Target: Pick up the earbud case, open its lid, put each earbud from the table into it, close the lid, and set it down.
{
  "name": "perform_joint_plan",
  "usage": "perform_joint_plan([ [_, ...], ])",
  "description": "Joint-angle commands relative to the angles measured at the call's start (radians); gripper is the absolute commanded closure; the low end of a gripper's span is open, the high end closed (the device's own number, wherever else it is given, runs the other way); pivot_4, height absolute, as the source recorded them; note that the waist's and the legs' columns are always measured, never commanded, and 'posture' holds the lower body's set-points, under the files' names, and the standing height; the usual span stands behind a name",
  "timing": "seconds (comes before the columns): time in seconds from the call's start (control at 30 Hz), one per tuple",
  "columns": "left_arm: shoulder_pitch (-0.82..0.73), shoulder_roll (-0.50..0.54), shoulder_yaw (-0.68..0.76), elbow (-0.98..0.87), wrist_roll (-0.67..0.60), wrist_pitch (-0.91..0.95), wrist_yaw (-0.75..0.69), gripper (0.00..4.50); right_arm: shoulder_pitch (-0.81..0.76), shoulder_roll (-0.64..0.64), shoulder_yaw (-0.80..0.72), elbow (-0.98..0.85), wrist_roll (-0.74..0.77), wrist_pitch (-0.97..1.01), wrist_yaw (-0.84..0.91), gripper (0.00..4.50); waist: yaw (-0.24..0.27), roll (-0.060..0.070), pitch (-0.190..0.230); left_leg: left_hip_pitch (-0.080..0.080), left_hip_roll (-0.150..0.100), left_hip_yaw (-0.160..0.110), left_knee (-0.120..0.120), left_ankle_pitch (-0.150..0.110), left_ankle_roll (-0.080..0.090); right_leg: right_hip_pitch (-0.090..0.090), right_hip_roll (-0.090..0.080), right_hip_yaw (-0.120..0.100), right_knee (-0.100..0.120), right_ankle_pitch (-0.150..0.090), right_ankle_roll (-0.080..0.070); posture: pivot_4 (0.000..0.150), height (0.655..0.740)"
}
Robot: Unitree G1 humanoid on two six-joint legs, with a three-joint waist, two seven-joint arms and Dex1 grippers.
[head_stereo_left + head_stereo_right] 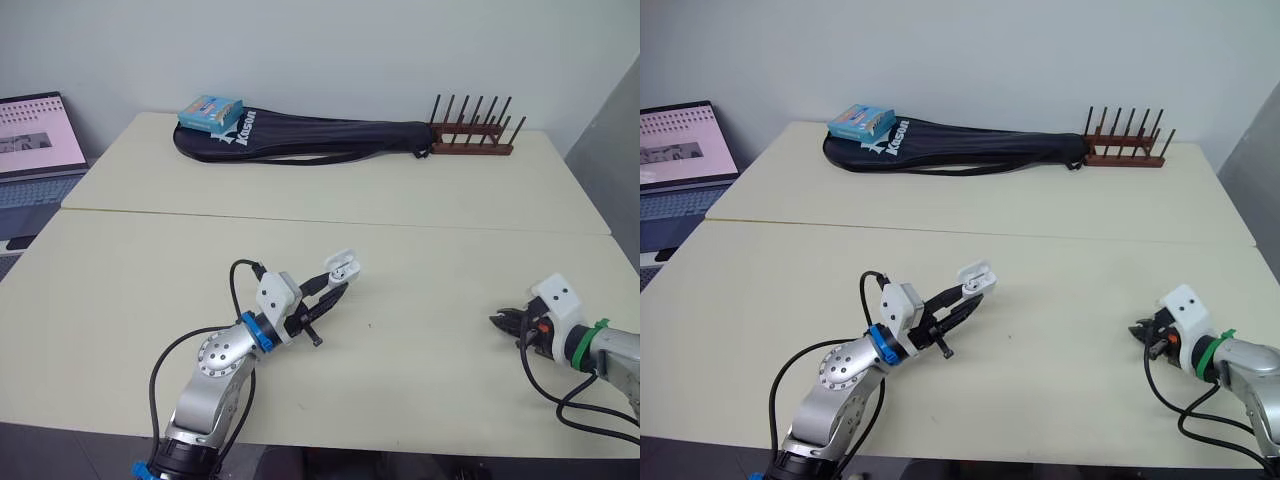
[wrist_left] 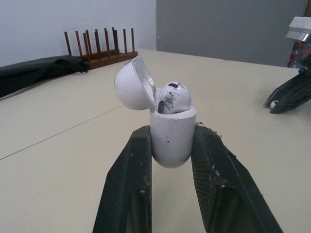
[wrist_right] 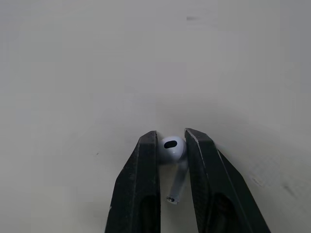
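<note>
Indoors, cream table (image 1: 300, 200), wall (image 1: 350, 50) — left pincer (image 1: 335, 284) clamps earbud case (image 2: 172, 138), right pincer (image 1: 502, 322) clamps earbud (image 3: 173, 147).

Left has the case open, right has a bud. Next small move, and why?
Probably open the right gripper to let the second earbud down on the table, then turn the gripper and grasp it anew to line it up for the earbud case. The lid is swung open, the first earbud already sits inside, and the second earbud is pinched in the right gripper, well apart from the case.
</note>
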Motion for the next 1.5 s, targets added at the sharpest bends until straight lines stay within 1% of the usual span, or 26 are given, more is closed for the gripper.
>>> perform_joint_plan([
  [0.03,0.023,0.007,0.013,-0.065,-0.007,0.000,0.013,3.73,0.027,-0.156,0.049,-0.046,-0.044,-0.214,0.236,4.08,0.000,0.002,0.000,0.000,0.000,0.000,0.000,0.000,0.000,0.000,0.000,0.000,0.000,0.000,0.000,0.150,0.7274],
  [0.13,0.042,0.012,0.015,-0.086,-0.006,0.007,0.024,3.73,0.025,-0.271,0.099,0.007,-0.099,-0.430,0.400,4.08,0.000,0.002,0.001,0.001,0.000,0.001,0.000,0.000,0.000,0.000,0.000,-0.001,-0.001,0.000,0.000,0.150,0.7274],
  [0.23,0.062,0.017,0.016,-0.105,-0.002,0.013,0.034,3.73,-0.005,-0.338,0.151,0.130,-0.175,-0.667,0.507,4.08,-0.004,0.002,0.001,0.002,0.000,0.001,0.000,0.000,0.000,0.002,0.000,-0.001,-0.001,0.000,0.000,0.150,0.7274],
  [0.37,0.086,0.025,0.017,-0.132,-0.004,0.024,0.042,3.73,-0.078,-0.350,0.221,0.279,-0.248,-0.887,0.577,4.08,-0.009,0.002,0.001,0.003,0.000,0.002,0.000,0.000,0.000,0.002,-0.001,-0.001,-0.001,0.000,0.000,0.150,0.7274],
  [0.53,0.107,0.033,0.022,-0.159,-0.005,0.040,0.046,3.73,-0.169,-0.313,0.287,0.384,-0.303,-1.001,0.587,4.08,-0.010,0.002,0.001,0.005,0.001,0.002,0.000,0.000,0.000,0.003,-0.001,0.001,0.000,0.000,0.000,0.150,0.7274],
  [0.7,0.113,0.039,0.024,-0.171,-0.006,0.049,0.050,3.73,-0.184,-0.290,0.307,0.409,-0.289,-1.031,0.597,4.08,-0.011,0.001,0.001,0.016,0.001,0.002,-0.001,0.000,0.000,0.015,-0.001,0.003,-0.004,0.000,0.000,0.150,0.7274],
  [0.83,0.109,0.042,0.022,-0.174,-0.008,0.058,0.052,3.73,-0.192,-0.268,0.322,0.425,-0.297,-1.050,0.599,4.08,-0.012,0.001,0.001,0.016,0.001,0.002,-0.001,0.000,0.000,0.016,-0.001,0.003,-0.005,0.000,-0.001,0.150,0.7274],
  [0.9,0.107,0.043,0.021,-0.175,-0.009,0.062,0.052,3.73,-0.197,-0.260,0.331,0.433,-0.306,-1.067,0.596,3.37,-0.012,0.001,0.001,0.016,0.001,0.001,-0.001,0.000,0.000,0.017,-0.001,0.002,-0.006,0.000,-0.001,0.150,0.7274],
  [0.97,0.106,0.044,0.020,-0.177,-0.009,0.064,0.053,3.73,-0.202,-0.257,0.337,0.442,-0.312,-1.081,0.594,2.80,-0.012,0.000,0.001,0.016,0.002,0.001,-0.001,0.000,0.000,0.017,0.000,0.002,-0.006,0.000,-0.001,0.150,0.7274],
  [1.07,0.111,0.045,0.020,-0.183,-0.010,0.067,0.053,3.73,-0.217,-0.249,0.334,0.453,-0.315,-1.109,0.580,1.75,-0.012,0.000,0.001,0.016,0.002,0.001,-0.001,0.000,0.000,0.017,0.000,0.001,-0.006,0.000,-0.001,0.150,0.7274],
  [1.23,0.119,0.046,0.018,-0.189,-0.012,0.073,0.050,3.73,-0.191,-0.297,0.276,0.341,-0.233,-1.034,0.592,1.71,-0.011,0.001,0.001,0.016,0.002,0.000,-0.001,0.000,0.000,0.017,-0.001,0.001,-0.006,0.000,-0.001,0.150,0.7274],
  [1.33,0.118,0.046,0.019,-0.184,-0.012,0.073,0.047,3.73,-0.123,-0.373,0.219,0.223,-0.191,-0.916,0.601,1.71,-0.011,0.006,0.003,0.015,0.002,-0.003,-0.001,0.000,0.000,0.017,-0.002,0.001,-0.006,0.000,-0.001,0.150,0.7274],
  [1.4,0.118,0.046,0.017,-0.182,-0.010,0.072,0.046,3.73,-0.073,-0.427,0.180,0.134,-0.215,-0.805,0.579,1.71,-0.010,0.008,0.003,0.015,0.001,-0.003,-0.001,0.000,0.000,0.017,-0.003,0.002,-0.006,0.000,-0.001,0.150,0.7274],
  [1.43,0.117,0.044,0.014,-0.178,-0.009,0.071,0.046,3.73,-0.054,-0.448,0.163,0.074,-0.252,-0.713,0.550,1.71,-0.010,0.008,0.003,0.015,0.001,-0.003,-0.001,0.000,0.000,0.017,-0.003,0.002,-0.006,0.000,-0.001,0.150,0.7274],
  [1.5,0.116,0.040,0.009,-0.175,-0.005,0.070,0.048,3.73,-0.033,-0.469,0.146,-0.007,-0.317,-0.591,0.497,1.71,-0.011,0.008,0.003,0.015,0.001,-0.003,-0.001,0.000,0.000,0.017,-0.003,0.002,-0.006,0.000,-0.001,0.150,0.7274],
])
